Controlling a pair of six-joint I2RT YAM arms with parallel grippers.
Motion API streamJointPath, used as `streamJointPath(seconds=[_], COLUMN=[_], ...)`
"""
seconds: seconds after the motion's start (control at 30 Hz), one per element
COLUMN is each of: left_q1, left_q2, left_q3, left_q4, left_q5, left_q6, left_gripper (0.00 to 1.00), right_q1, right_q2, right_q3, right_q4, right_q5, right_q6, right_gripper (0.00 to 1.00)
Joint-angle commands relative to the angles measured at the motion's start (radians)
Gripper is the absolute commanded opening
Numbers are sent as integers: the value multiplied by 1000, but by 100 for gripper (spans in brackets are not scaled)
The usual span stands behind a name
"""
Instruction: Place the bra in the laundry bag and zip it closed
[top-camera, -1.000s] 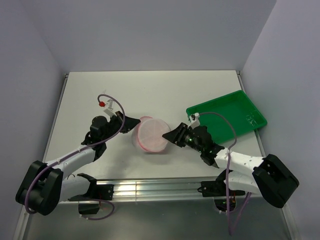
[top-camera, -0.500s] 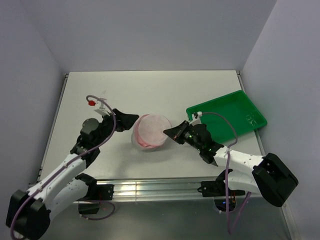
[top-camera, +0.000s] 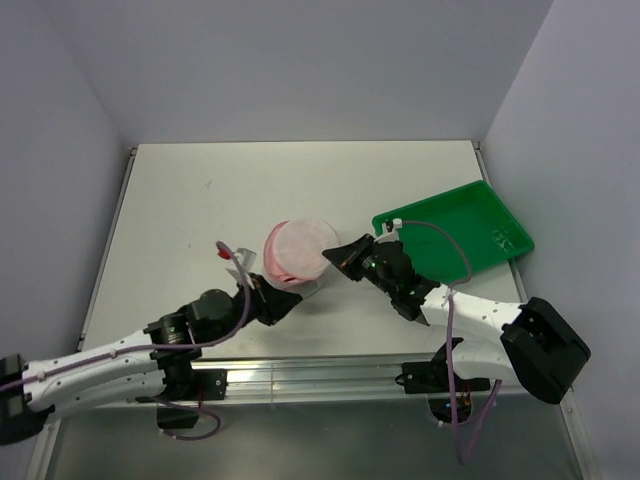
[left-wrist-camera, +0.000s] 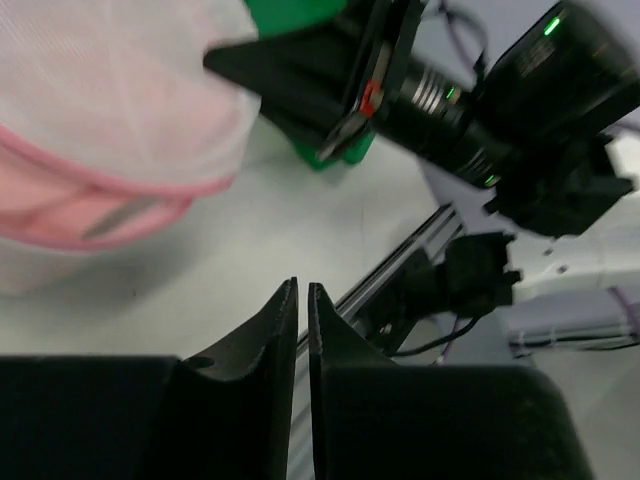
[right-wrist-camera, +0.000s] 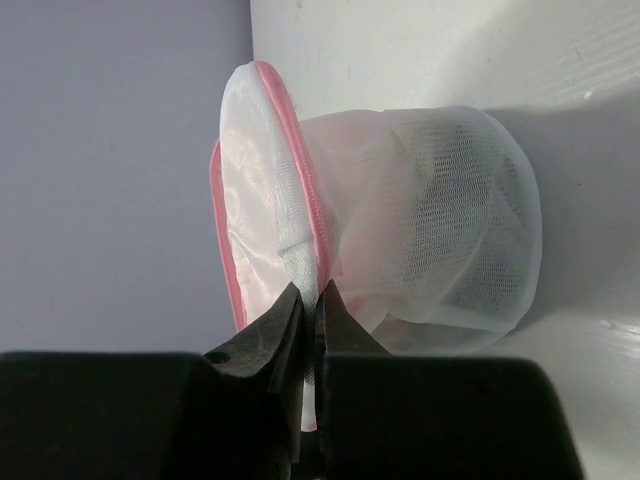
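Observation:
The laundry bag (top-camera: 297, 250) is a round white mesh pouch with a pink zipper rim, standing mid-table and tilted. Pale pink cloth, the bra (right-wrist-camera: 365, 255), shows through its mesh. My right gripper (top-camera: 331, 258) is at the bag's right side, shut on a fold of white mesh beside the pink rim (right-wrist-camera: 300, 190); in the right wrist view the gripper (right-wrist-camera: 310, 288) pinches it between its tips. My left gripper (top-camera: 296, 299) sits just in front of the bag, near the table's front edge. In the left wrist view it (left-wrist-camera: 302, 286) is shut and empty, with the bag (left-wrist-camera: 110, 90) above it.
A green plastic tray (top-camera: 455, 225) lies at the right, tilted, behind the right arm. The metal rail (top-camera: 300, 375) runs along the table's front edge, close under the left gripper. White walls enclose the table at the back and sides.
The left arm swung from the bag's left side round to its near side, its jaws staying shut. The right gripper closed on the bag's rim, and the bag shifted slightly back.

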Motion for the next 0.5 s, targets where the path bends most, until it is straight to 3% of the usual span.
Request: streamJointPath(seconds=[0.0, 0.17, 0.47], left_q1=[-157, -189, -143], left_q2=[103, 359, 658], left_q3=[10, 76, 225], left_q4=[58, 174, 230], left_q5=[-218, -245, -346], left_q6=[-45, 5, 108], left_gripper=[15, 33, 44], right_q1=[20, 24, 30], right_q2=[1, -19, -42], right_q3=[37, 41, -2], right_q4=[6, -24, -16], right_q5=[67, 95, 73], right_q6=[16, -10, -1], right_gripper=[0, 0, 0])
